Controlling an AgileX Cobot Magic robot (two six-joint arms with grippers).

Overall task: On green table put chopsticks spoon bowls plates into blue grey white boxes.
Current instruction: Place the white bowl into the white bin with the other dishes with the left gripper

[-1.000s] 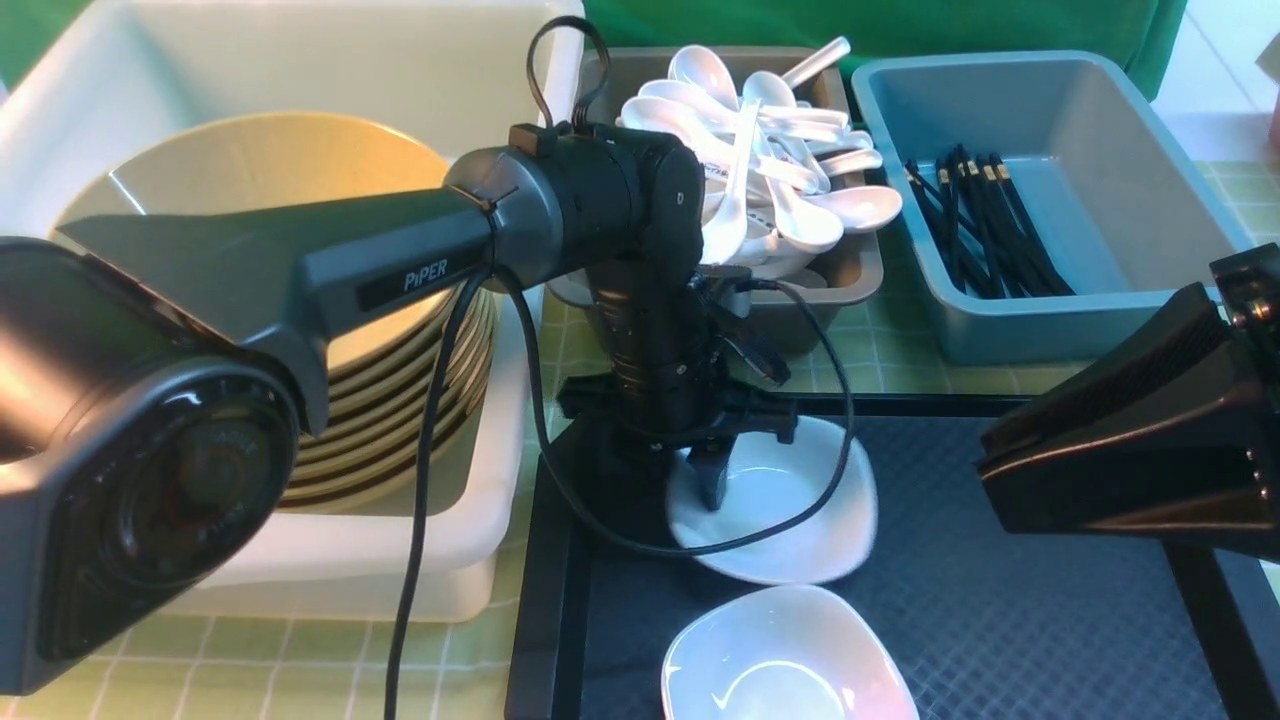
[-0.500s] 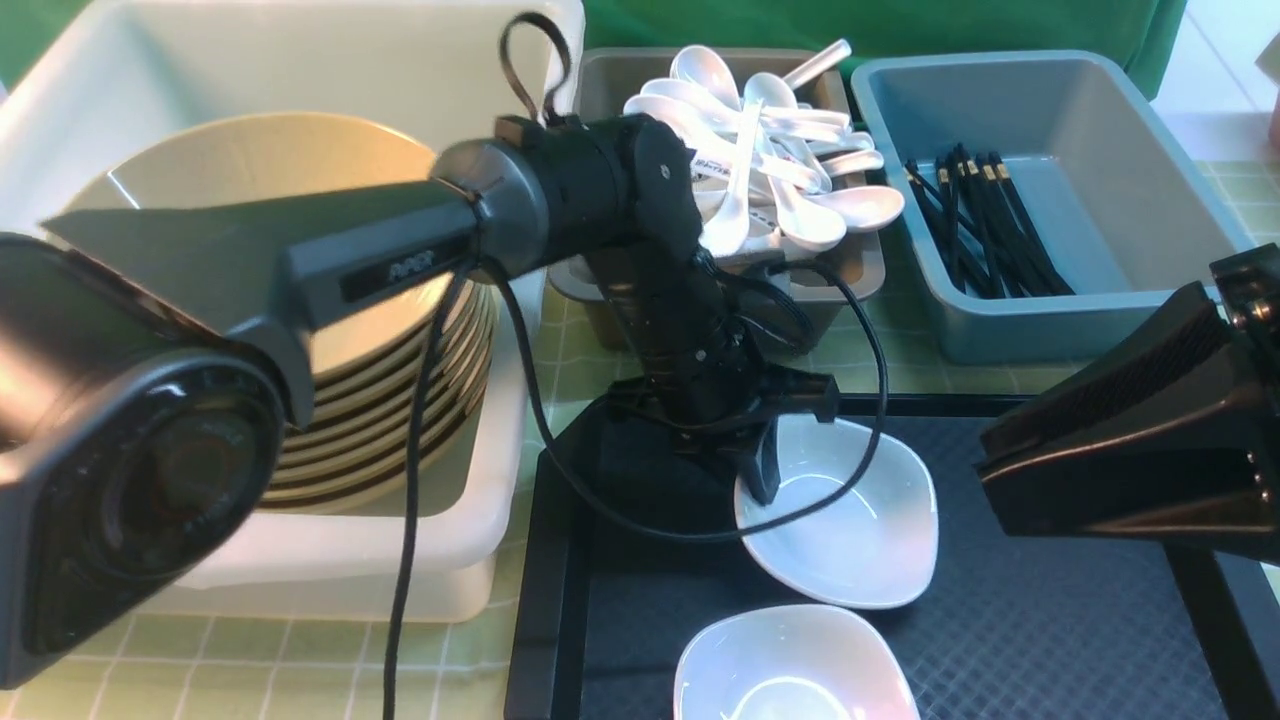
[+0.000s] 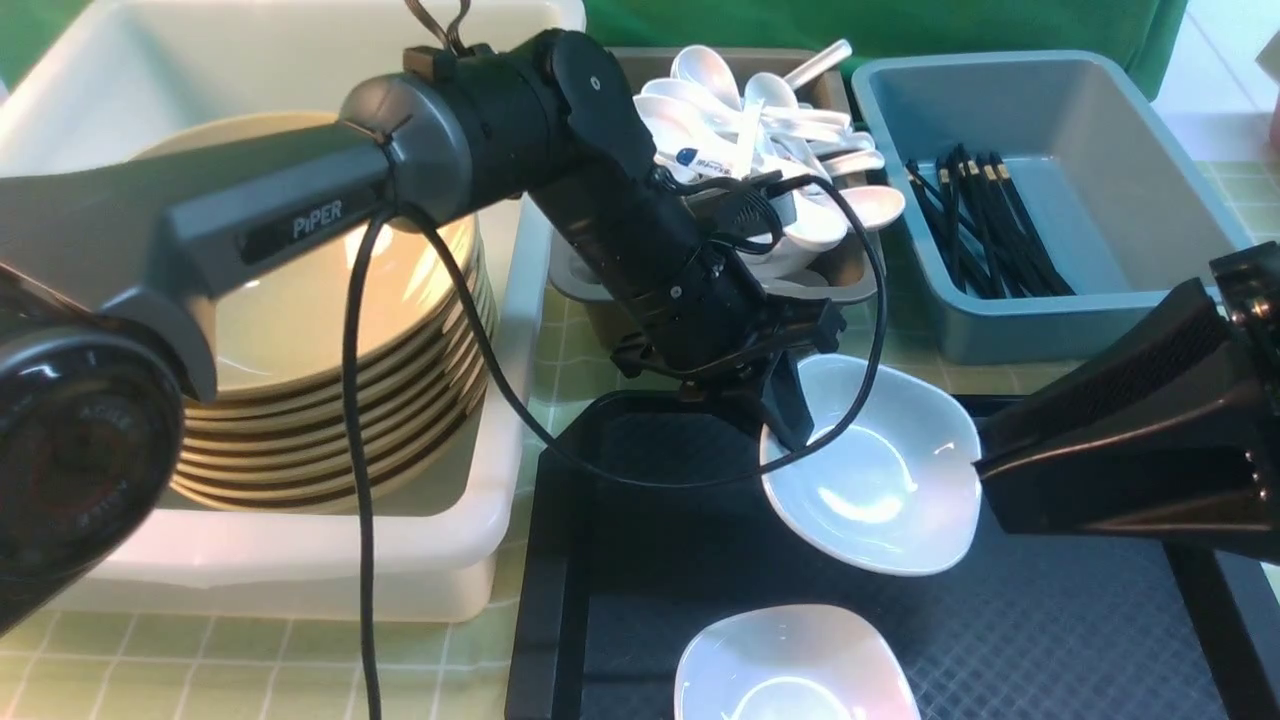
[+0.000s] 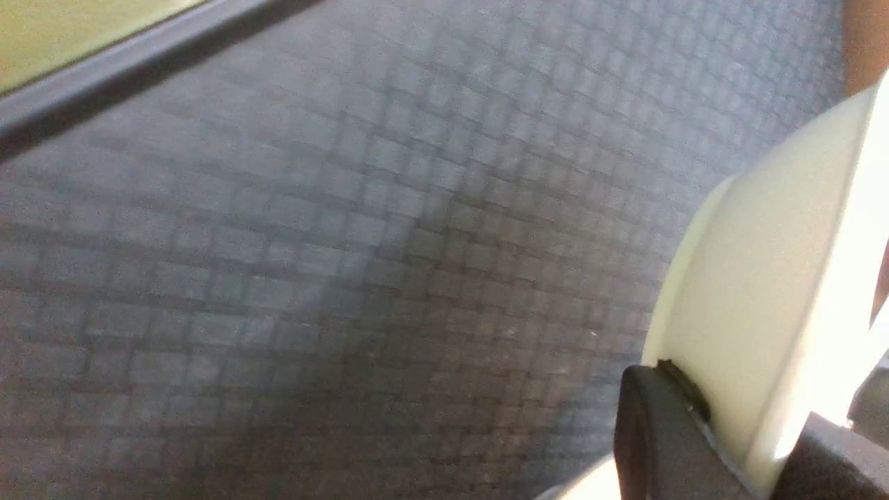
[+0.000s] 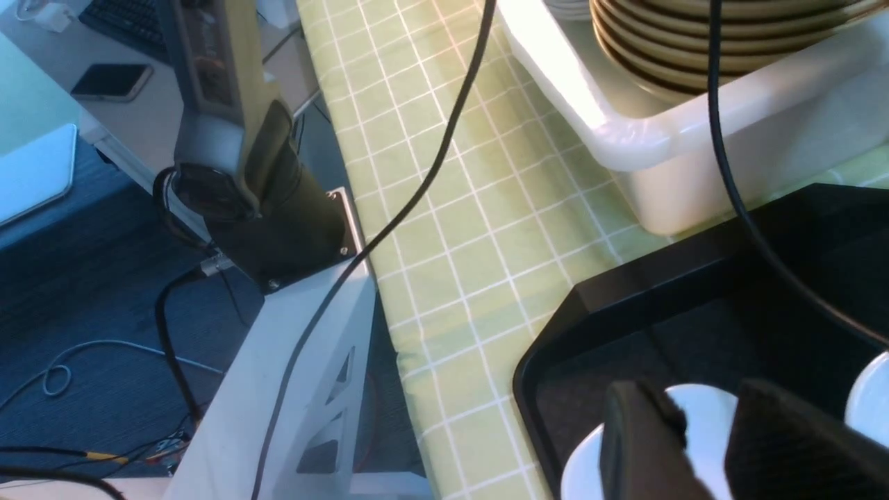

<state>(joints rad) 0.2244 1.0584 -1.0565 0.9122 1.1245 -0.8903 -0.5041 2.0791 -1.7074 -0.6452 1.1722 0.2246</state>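
Observation:
My left gripper (image 3: 800, 425) is shut on the rim of a white bowl (image 3: 885, 475) and holds it tilted above the black tray (image 3: 560, 560). In the left wrist view the bowl's wall (image 4: 764, 292) sits between the fingers of that gripper (image 4: 753, 458). A second white bowl (image 3: 790, 665) lies on the tray at the front. My right gripper (image 5: 701, 451) is open and empty, over the tray's right side. The white box (image 3: 480, 520) holds a stack of plates (image 3: 330, 400). The grey box (image 3: 850, 270) holds white spoons (image 3: 790, 160). The blue box (image 3: 1090, 310) holds black chopsticks (image 3: 985, 225).
My right arm (image 3: 1130, 440) stands over the tray's right side, close to the held bowl. The left arm's cable (image 3: 360, 500) hangs in front of the white box. The checked green cloth (image 3: 250, 670) runs to the table's front edge. The robot's base (image 5: 278, 229) stands beside the table.
My left gripper has lifted the white bowl off the tray and carried it up and to the right. The right arm has not moved.

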